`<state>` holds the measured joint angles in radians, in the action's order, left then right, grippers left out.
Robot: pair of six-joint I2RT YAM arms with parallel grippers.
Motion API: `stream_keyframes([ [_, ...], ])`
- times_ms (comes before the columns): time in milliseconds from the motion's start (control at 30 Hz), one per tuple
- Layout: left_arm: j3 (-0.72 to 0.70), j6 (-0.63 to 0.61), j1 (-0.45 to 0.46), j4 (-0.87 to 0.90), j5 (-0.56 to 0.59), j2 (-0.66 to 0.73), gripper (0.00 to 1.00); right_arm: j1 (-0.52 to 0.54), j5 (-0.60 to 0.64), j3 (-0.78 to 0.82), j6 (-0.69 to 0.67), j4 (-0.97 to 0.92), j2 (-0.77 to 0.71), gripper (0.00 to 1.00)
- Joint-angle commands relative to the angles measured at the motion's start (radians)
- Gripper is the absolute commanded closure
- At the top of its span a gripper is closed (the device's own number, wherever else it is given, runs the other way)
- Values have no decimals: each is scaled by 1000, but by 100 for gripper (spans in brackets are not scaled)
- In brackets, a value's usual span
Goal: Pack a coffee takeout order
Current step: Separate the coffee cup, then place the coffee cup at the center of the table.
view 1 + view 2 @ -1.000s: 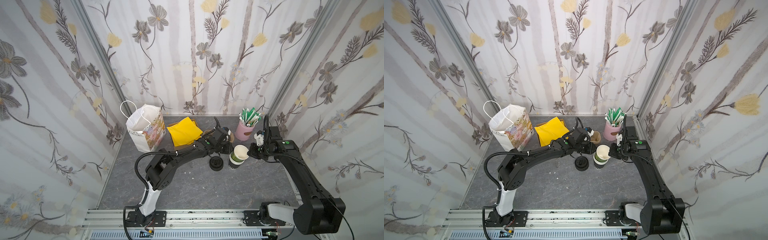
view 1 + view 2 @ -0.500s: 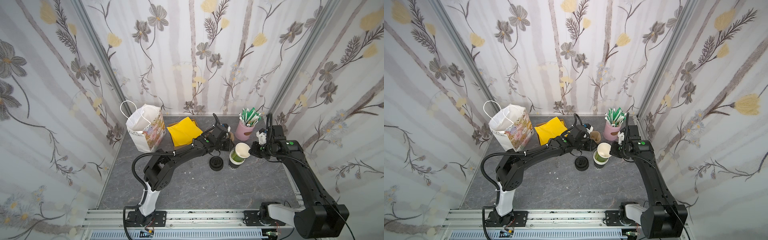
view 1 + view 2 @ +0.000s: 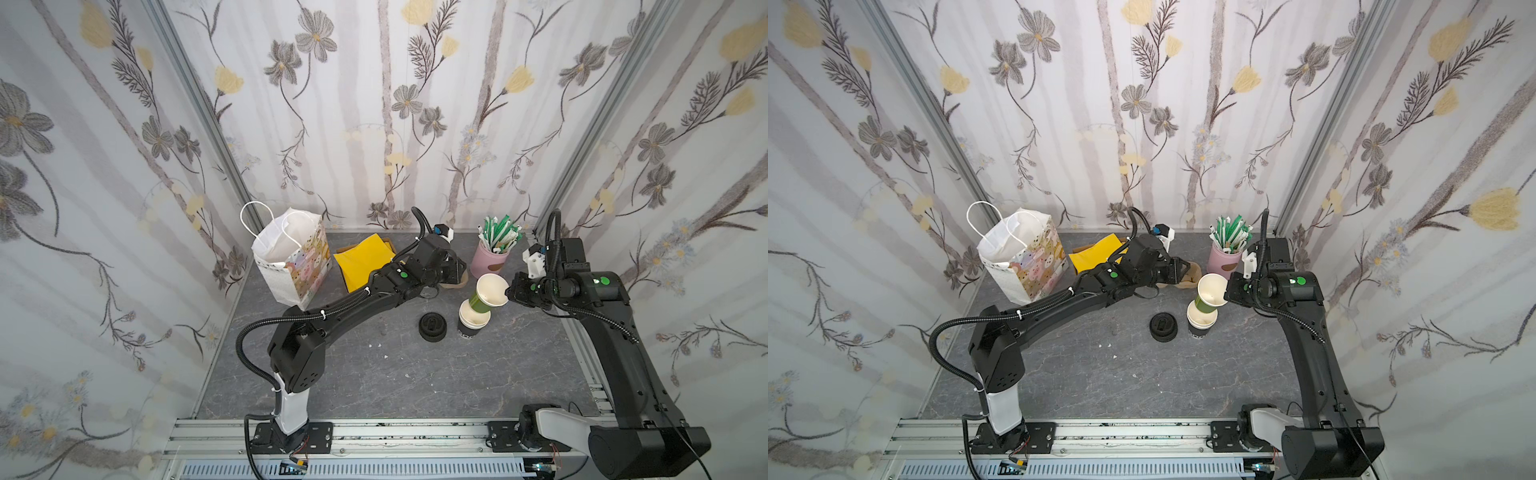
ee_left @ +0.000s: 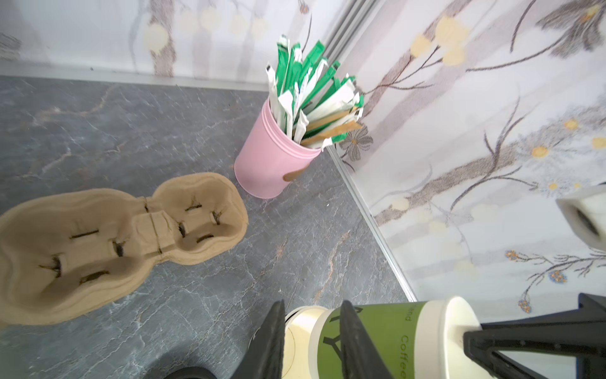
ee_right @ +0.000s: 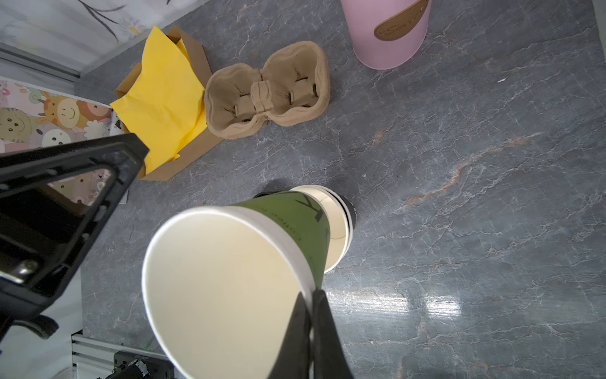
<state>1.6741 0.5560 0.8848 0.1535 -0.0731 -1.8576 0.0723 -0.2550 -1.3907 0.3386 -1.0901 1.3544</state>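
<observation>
Top views: early stage, nothing packed. Right fingers (image 3: 510, 291) are pinched shut on the rim of the green cup (image 3: 481, 300). The cup is tilted, its base at the mouth of the stack of black-walled cups (image 3: 471, 328), right of centre; cannot tell whether it is clear of the stack. Left fingers (image 3: 1177, 268) hover over the pulp cup carrier (image 3: 1188, 281), apart from the cup. A black lid (image 3: 432, 327) lies on the tabletop (image 3: 374, 374) just left of the stack; the cup is unlidded. The paper bag (image 3: 309, 272) stands open at far left, and what shows of its inside is bare. The yellow napkin (image 3: 365, 259) lies beside it, unpacked. Left wrist: both carrier wells are empty. The pink cup (image 4: 272, 164), far right, holds green-and-white wrapped stirrers (image 4: 311, 92). Left fingers are partly parted, gripping nothing. Right wrist: the green cup's inside is empty cream paper. The napkin rests in a brown cardboard tray (image 5: 196, 62). Remaining, by my reckoning: free the cup, lid it, then bag it with the napkin.
</observation>
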Motion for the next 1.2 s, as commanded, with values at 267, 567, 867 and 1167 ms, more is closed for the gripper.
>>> stream_keyframes([
  [267,-242,-6,-45,12,224,289,65,161,68,-168,103,-116,39,100],
  [567,-535,14,-101,75,297,628,61,525,141,-255,318,-41,174,100],
  [867,-675,1,-158,283,396,912,61,771,110,-322,359,124,441,100],
  [1167,-731,4,-165,333,374,993,61,789,107,-395,344,249,648,100],
])
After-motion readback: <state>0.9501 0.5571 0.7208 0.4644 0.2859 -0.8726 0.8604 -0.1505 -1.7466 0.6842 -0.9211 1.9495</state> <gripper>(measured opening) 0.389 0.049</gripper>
